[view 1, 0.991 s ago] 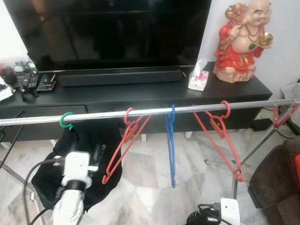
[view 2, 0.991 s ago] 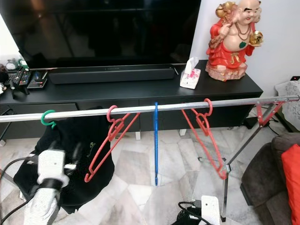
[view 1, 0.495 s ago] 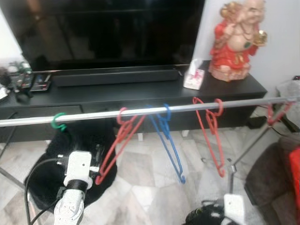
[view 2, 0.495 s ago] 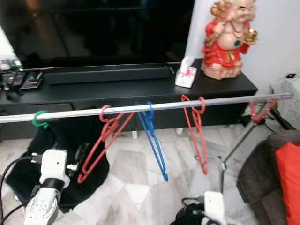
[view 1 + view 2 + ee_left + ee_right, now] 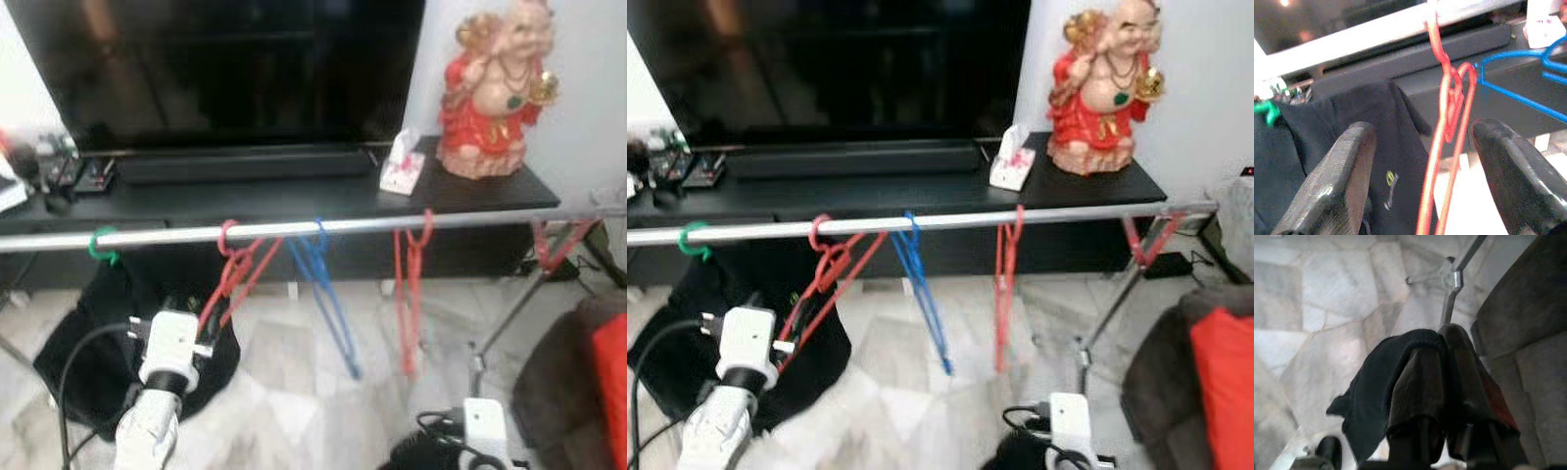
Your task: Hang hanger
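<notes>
Up front, big dark TV (image 5: 235, 69) on a black counter (image 5: 294, 201), w/ a red statue (image 5: 495, 93) at its right end and a tissue box (image 5: 400, 168) beside it. Silver rail (image 5: 323, 227) runs across in front. On it, robot's left to right: green hook (image 5: 100, 245) carrying a black garment (image 5: 108, 343), red hanger (image 5: 235, 279), blue hanger (image 5: 328, 294), second red hanger (image 5: 409, 284), all hooked over the rail. Left pincer (image 5: 1422, 166) is raised just below the red hanger, fingers (image 5: 1347, 171) apart, hanger's wire between them, not touching. Right pincer (image 5: 1442, 382) hangs low over the marble floor (image 5: 1317, 298), fingers together on a black cloth (image 5: 1376, 391).
</notes>
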### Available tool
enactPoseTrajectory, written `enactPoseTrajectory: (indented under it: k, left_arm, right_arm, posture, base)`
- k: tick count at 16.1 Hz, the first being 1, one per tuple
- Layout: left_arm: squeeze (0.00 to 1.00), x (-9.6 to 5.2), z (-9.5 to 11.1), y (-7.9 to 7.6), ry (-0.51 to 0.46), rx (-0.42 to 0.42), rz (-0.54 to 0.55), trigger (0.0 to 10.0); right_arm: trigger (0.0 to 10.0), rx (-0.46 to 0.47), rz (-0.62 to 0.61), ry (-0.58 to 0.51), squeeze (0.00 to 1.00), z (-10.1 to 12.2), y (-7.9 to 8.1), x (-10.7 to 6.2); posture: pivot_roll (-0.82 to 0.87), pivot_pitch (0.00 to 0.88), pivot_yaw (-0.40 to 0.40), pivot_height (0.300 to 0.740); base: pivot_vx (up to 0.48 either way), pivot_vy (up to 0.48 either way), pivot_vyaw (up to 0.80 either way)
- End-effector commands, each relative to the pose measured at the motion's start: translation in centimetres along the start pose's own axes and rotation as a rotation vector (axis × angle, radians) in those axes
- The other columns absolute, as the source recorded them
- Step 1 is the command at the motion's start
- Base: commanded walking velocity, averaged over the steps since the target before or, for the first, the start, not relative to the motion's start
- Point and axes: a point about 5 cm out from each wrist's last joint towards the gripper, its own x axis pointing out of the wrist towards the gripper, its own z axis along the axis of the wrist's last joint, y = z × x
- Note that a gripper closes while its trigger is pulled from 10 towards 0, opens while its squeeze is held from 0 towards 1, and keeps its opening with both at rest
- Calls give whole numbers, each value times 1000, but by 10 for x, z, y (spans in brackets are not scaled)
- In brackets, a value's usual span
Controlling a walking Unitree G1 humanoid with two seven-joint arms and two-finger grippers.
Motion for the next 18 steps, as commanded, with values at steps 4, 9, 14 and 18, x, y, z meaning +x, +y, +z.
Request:
enactPoseTrajectory:
  k: [4,9,14,18]
  left_arm:
    - [0,8,2,-4,43,-41,-123,10000]
    - [0,38,20,17,63,-221,-114,10000]
    - [0,42,30,2,105,-288,-341,10000]
    - [0,44,22,-8,192,-298,-311,10000]
  right_arm:
    - [10000,-10,29,-23,0,4,9,0]
    - [10000,-29,47,-31,0,5,13,-1]
    - [10000,-33,52,-13,0,1,15,-2]
    - [10000,-36,54,20,0,-7,14,-5]
  posture:
    - [-25,0,-8,740]
    - [-25,0,-9,740]
    - [-28,0,-3,740]
    - [-25,0,-1,740]
  base:
    - [0,0,0]
    - [0,0,0]
    - [0,0,0]
    - [0,0,0]
